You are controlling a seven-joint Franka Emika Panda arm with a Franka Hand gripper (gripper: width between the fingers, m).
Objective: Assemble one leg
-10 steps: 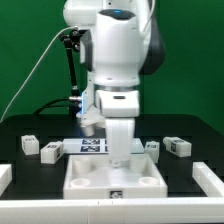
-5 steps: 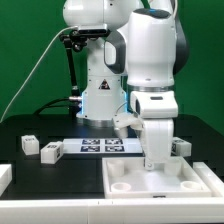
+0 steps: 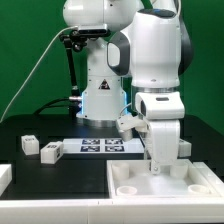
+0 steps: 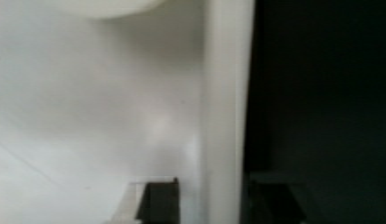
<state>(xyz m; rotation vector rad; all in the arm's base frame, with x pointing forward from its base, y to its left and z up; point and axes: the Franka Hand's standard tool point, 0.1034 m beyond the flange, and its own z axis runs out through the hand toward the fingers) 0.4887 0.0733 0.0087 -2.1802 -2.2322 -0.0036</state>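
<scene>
On the black desk, in the exterior view, the marker board is seen with two rows of black-and-white square tags, their patterns too small to be read. At that view's left, one leg and a second leg are placed well apart from the panel, each marked with a tag. A third leg is partly hidden behind the arm. The hand is held low at the panel's far rim.

In the wrist view, the raised rim of the panel is seen loose between the narrowly set dark fingers.
</scene>
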